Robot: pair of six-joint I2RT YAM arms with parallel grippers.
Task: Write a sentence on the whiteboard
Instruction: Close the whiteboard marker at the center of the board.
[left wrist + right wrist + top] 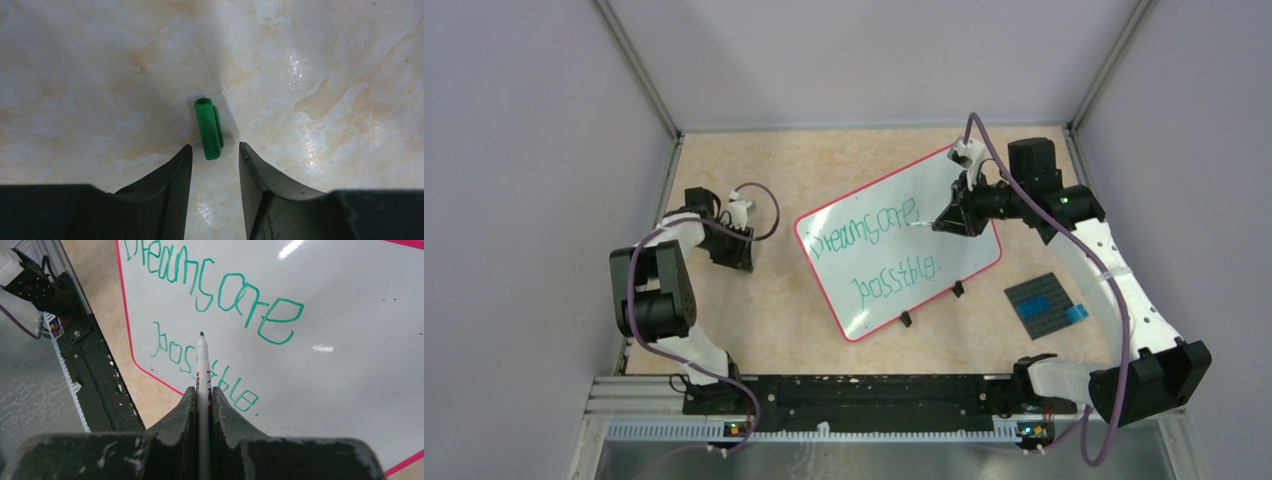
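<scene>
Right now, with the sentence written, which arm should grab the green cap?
Left. The left gripper is open, with the green cap lying on the table right at its jaws. The right gripper is shut on the marker over the whiteboard.

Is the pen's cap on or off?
Off. The pen shows a bare tip; the green cap lies on the table.

The whiteboard (340, 365) looks smooth and glossy, catching light spots. The marbled tabletop (325, 75) shines too. The green cap (209, 129) and white marker (202, 370) seem smooth plastic. The left gripper's (215, 147) 2 fingers (175, 185) are matt black, finely ribbed inside.
</scene>
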